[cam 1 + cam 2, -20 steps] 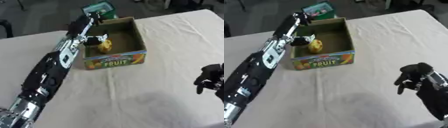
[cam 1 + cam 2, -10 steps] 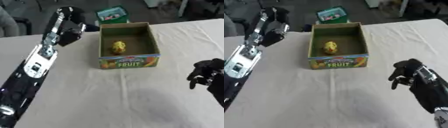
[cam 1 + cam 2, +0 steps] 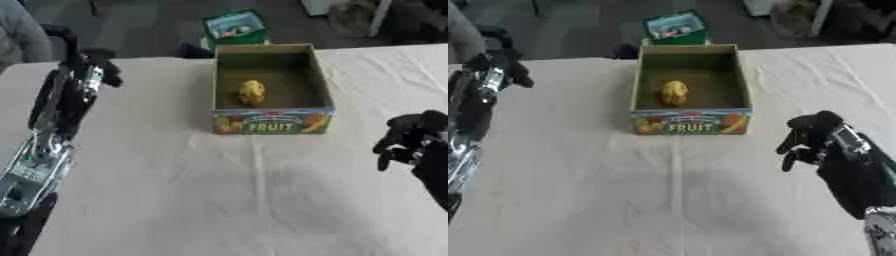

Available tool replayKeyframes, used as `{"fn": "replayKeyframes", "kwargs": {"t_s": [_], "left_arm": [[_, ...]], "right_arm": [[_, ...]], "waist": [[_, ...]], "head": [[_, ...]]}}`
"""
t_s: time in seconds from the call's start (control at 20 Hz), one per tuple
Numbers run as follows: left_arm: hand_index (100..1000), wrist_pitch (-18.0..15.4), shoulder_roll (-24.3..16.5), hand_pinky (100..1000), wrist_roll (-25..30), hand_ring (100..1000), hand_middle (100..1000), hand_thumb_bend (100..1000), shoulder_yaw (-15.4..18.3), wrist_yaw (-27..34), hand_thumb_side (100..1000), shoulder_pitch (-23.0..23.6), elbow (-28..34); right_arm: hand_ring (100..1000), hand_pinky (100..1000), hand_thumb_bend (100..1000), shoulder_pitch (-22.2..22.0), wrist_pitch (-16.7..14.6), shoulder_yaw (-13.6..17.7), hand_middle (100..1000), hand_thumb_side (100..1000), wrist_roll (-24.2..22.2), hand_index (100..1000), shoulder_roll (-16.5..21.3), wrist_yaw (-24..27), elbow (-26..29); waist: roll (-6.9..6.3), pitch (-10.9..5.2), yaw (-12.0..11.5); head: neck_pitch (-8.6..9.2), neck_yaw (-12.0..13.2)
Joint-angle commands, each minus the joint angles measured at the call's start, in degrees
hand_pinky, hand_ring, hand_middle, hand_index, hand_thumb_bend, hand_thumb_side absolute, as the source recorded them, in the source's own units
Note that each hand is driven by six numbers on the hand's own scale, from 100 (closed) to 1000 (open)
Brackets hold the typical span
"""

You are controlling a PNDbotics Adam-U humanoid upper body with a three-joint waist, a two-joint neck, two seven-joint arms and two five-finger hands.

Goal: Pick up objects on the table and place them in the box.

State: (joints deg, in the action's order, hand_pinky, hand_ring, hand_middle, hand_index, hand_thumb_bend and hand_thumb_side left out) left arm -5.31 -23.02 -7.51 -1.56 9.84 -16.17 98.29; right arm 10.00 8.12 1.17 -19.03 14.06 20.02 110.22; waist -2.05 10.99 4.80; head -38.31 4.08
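An open cardboard box [image 3: 268, 121] with "FRUIT" printed on its front stands on the white tablecloth at the middle back. One yellow fruit [image 3: 252, 92] lies inside it on the floor of the box. My left hand [image 3: 94, 62] hangs over the table's far left, well away from the box, fingers curled and holding nothing. My right hand [image 3: 808, 136] hovers at the right, in front of and to the right of the box, fingers curled downward and empty.
The white tablecloth [image 3: 219, 190] covers the table; its far edge runs just behind the box. A green container [image 3: 234, 26] with small items sits on the floor beyond that edge.
My left arm has swung left, away from the box, leaving the yellow fruit inside. The right hand has shifted little. The camera has also moved, bringing the box farther right in the view.
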Motion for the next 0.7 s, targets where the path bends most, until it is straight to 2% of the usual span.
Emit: {"fn": "replayKeyframes", "kwargs": {"t_s": [0.05,0.4,0.7], "left_arm": [[715,1.5,2.0,565,-1.4,503,487,100,2.8,1.6,797,2.2,2.0],[711,1.7,5.1,561,-2.5,492,473,100,4.7,1.9,825,6.6,3.7],[710,1.7,7.2,562,-2.0,489,470,100,5.0,1.3,838,7.3,3.9]], "right_arm": [[553,404,100,0.1,-0.3,0.8,495,713,0.6,679,1.4,0.1,0.6],[552,403,100,0.3,-0.5,1.2,495,711,1.1,679,1.3,0.1,0.8],[552,403,100,0.4,-0.6,1.4,494,712,1.4,679,1.1,0.0,0.9]], "waist": [[0.18,-0.80,-0.5],[0.44,-0.33,-1.2],[0.70,0.12,-0.8]], "head": [[-0.53,-0.4],[-0.59,-0.5],[-0.24,-0.7]]}}
